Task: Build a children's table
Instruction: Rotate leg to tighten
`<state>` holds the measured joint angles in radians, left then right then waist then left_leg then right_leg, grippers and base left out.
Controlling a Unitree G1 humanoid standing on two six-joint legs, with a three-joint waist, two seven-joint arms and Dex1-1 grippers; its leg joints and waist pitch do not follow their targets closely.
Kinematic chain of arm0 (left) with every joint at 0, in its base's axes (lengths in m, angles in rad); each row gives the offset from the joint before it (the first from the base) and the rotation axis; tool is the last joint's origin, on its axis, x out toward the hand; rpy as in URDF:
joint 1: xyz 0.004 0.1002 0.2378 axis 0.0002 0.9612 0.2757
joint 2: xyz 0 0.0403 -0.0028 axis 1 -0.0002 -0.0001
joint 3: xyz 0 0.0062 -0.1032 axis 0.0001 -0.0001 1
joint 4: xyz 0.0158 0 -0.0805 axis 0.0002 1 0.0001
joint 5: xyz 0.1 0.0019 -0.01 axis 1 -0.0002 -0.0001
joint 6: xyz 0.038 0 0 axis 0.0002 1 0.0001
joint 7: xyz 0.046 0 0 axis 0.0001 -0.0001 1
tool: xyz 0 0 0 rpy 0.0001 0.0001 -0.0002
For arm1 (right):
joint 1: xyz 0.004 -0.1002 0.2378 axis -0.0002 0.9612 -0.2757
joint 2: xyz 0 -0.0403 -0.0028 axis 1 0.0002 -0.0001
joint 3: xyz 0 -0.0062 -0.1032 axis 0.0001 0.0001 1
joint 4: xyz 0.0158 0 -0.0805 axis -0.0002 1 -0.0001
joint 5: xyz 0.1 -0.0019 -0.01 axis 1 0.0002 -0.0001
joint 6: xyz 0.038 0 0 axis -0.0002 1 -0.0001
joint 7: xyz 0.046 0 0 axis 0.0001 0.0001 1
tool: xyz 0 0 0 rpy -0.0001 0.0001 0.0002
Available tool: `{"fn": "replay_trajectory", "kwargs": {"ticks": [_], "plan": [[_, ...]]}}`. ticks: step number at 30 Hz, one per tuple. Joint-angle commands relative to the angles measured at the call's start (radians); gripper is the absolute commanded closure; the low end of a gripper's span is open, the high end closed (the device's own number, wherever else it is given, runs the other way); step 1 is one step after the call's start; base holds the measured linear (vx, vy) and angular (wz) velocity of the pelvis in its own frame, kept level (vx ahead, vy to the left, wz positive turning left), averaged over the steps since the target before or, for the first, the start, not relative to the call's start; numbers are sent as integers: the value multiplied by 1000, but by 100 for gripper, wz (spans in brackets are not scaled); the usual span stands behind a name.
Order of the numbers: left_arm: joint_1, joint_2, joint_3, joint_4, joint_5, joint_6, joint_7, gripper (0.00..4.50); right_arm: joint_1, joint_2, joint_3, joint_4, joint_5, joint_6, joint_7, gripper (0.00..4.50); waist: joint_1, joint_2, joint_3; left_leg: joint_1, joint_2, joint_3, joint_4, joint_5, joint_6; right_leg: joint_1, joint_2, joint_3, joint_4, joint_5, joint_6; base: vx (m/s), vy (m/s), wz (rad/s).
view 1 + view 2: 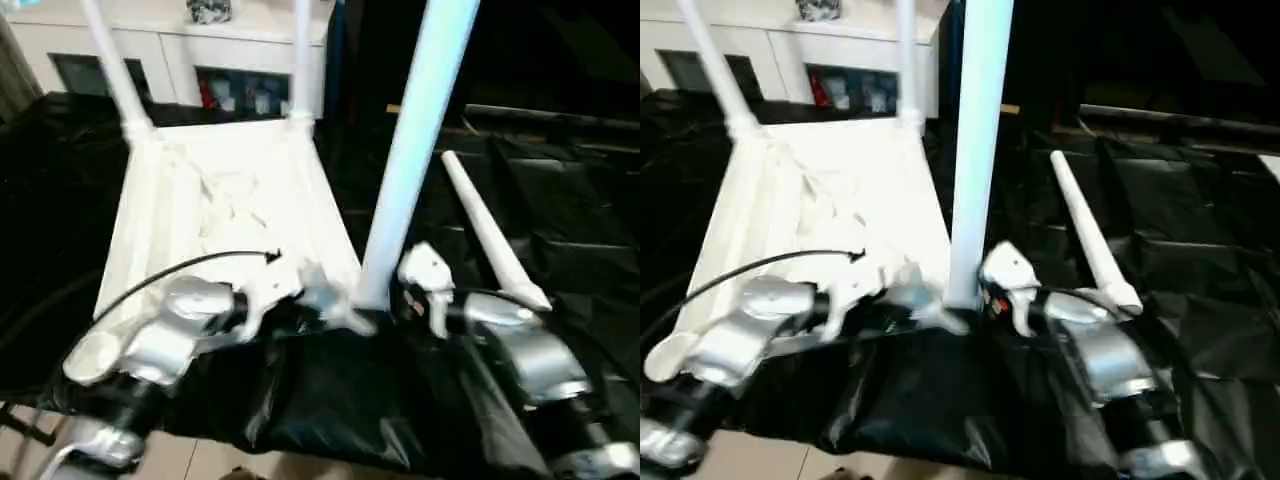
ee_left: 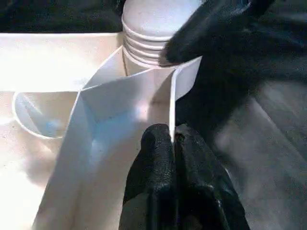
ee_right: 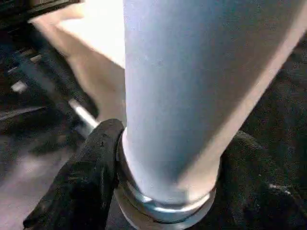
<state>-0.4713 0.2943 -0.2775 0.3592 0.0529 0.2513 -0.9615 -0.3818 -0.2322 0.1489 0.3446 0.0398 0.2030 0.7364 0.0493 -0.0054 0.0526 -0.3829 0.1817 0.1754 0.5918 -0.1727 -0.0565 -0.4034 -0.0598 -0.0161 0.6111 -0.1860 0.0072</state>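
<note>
Leg seating at near corner socket

Table top (image 1: 225,200) inverted, centre-left of frame. Left fingers (image 2: 175,158) clenched on its rim; right fingers (image 3: 91,167) grasping upright leg (image 1: 415,150) base. Loose leg (image 1: 490,235) at right.

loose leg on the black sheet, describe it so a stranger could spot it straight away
Start at the upturned white table top on the black sheet. To its right a white tapered leg lies flat, alone; the other three legs stand upright at the top's corners.

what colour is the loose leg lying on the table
White, a long tapered tube lying on the black sheeting; the left eye view shows it best.
</note>
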Motion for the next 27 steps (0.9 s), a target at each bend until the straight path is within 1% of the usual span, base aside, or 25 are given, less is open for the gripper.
{"fn": "replay_trajectory", "kwargs": {"ticks": [1, 2, 3, 4, 5, 6, 7, 9, 10, 11, 12, 13, 14, 15, 16, 17, 18, 19, 20, 21, 22, 24, 25, 27], "plan": [[-55, -84, -6, 11, 3, 10, 108, 450, -21, 77, 25, 71, -22, 38, -129, 183, -5, -8, -52, 20, 35, -15, -79, -322, -20, 24, -67, 29, -93, -419, -164, 0, 0, 0], [-68, -110, -4, 28, 10, 19, 147, 450, -31, 106, 7, 96, -24, 45, -188, 183, -8, -5, -53, 21, 36, -18, -80, -327, -28, 25, -69, 29, -93, -431, -161, 0, 0, 0], [-79, -133, -2, 42, 14, 27, 177, 450, -42, 130, -9, 118, -22, 53, -235, 183, -14, -7, -54, 17, 36, -20, -81, -320, -30, 28, -69, 29, -95, -421, -153, 0, 0, 0], [-98, -173, 0, 67, 24, 34, 229, 450, -65, 171, -36, 158, -22, 62, -317, 183, -13, -6, -55, 18, 36, -20, -80, -322, -27, 28, -69, 28, -95, -414, -152, 0, 0, 0], [-104, -188, -1, 76, 28, 36, 244, 450, -76, 187, -43, 176, -26, 60, -348, 183, -16, -7, -55, 18, 35, -17, -78, -321, -26, 25, -68, 30, -96, -407, -154, 0, 0, 0], [-111, -204, -3, 85, 32, 38, 255, 450, -89, 204, -48, 196, -33, 55, -380, 183, -17, -4, -57, 18, 33, -18, -77, -316, -23, 27, -68, 30, -96, -394, -157, 0, 0, 0], [-114, -210, -4, 89, 34, 38, 260, 450, -96, 211, -49, 206, -37, 51, -395, 183, -17, -5, -58, 16, 33, -18, -78, -308, -20, 29, -68, 29, -95, -383, -158, 0, 0, 0], [-122, -225, -17, 99, 40, 27, 258, 450, -121, 230, -37, 238, -55, 5, -400, 183, -16, 0, -60, 14, 35, -17, -77, -299, -15, 30, -68, 30, -92, -338, -165, 0, 0, 0], [-123, -226, -24, 100, 40, 15, 243, 450, -131, 234, -36, 246, -52, -16, -381, 148, -16, -1, -63, 12, 34, -16, -76, -278, -8, 35, -66, 30, -87, -291, -174, 0, 0, 0], [-123, -226, -24, 100, 40, 15, 243, 450, -131, 234, -36, 246, -52, -16, -381, 113, -15, -1, -63, 13, 35, -15, -75, -272, -4, 34, -66, 30, -86, -272, -181, 0, 0, 0], [-122, -224, -26, 99, 40, 12, 240, 450, -132, 235, -38, 246, -48, -15, -375, 113, -15, 0, -63, 12, 34, -14, -74, -264, 1, 35, -66, 30, -85, -253, -186, 0, 0, 0], [-110, -202, -35, 81, 34, -15, 197, 450, -129, 232, -52, 230, -18, -3, -340, 111, -12, -1, -64, 13, 34, -13, -73, -248, 14, 38, -66, 30, -83, -222, -196, 0, 0, 0], [-106, -198, -36, 77, 31, -17, 188, 450, -129, 229, -53, 227, -17, -4, -335, 111, -12, 0, -64, 13, 35, -13, -73, -245, 18, 39, -65, 30, -82, -216, -199, 0, 0, 0], [-86, -171, -37, 48, 12, -26, 139, 450, -126, 205, -45, 215, -22, -18, -303, 85, -11, 1, -65, 13, 36, -12, -72, -233, 23, 39, -65, 30, -80, -193, -208, 0, 0, 0], [-86, -171, -37, 48, 12, -26, 139, 450, -126, 205, -45, 215, -22, -18, -303, 73, -11, 1, -65, 12, 37, -13, -73, -232, 25, 42, -66, 29, -78, -189, -211, 0, 0, 0], [-79, -160, -37, 37, 3, -30, 122, 450, -125, 192, -39, 212, -27, -26, -291, 68, -12, 1, -65, 10, 36, -12, -72, -228, 27, 42, -66, 29, -78, -184, -214, 0, 0, 0], [-72, -150, -35, 26, -3, -31, 107, 450, -125, 176, -28, 212, -38, -41, -274, 65, -9, 1, -66, 13, 38, -12, -71, -219, 29, 41, -66, 29, -76, -167, -222, 0, 0, 0], [-68, -145, -35, 20, -6, -32, 100, 450, -125, 167, -22, 213, -44, -49, -265, 55, -9, 3, -64, 13, 39, -10, -71, -213, 31, 42, -66, 29, -74, -154, -231, 0, 0, 0], [-61, -134, -35, 10, -13, -39, 80, 450, -124, 152, -10, 212, -51, -61, -240, 55, -9, 3, -64, 13, 39, -10, -71, -213, 31, 42, -66, 29, -74, -154, -231, 0, 0, 0], [-47, -107, -35, -12, -25, -35, 40, 450, -117, 120, 7, 197, -46, -70, -170, 55, -7, 1, -64, 15, 39, -10, -70, -222, 32, 40, -66, 29, -75, -164, -233, 0, 0, 0], [-41, -92, -37, -19, -28, -44, 19, 450, -112, 104, 16, 185, -43, -72, -134, 55, -8, 3, -61, 14, 40, -10, -73, -245, 30, 40, -65, 29, -77, -194, -229, 0, 0, 0], [-37, -80, -37, -24, -30, -52, 4, 450, -106, 88, 24, 171, -37, -74, -99, 55, -8, 2, -61, 15, 40, -10, -73, -255, 29, 39, -66, 30, -78, -209, -224, 0, 0, 0], [-33, -56, -26, -31, -39, -60, -21, 450, -87, 50, 34, 127, -7, -63, 2, 55, -5, -3, -59, 14, 40, -11, -74, -261, 30, 44, -65, 29, -79, -225, -215, 0, 0, 0], [-32, -44, -18, -35, -45, -62, -36, 450, -76, 28, 35, 100, 16, -50, 61, 55, -2, 0, -60, 17, 44, -11, -74, -257, 39, 40, -67, 31, -80, -224, -213, 0, 0, 0]]}}
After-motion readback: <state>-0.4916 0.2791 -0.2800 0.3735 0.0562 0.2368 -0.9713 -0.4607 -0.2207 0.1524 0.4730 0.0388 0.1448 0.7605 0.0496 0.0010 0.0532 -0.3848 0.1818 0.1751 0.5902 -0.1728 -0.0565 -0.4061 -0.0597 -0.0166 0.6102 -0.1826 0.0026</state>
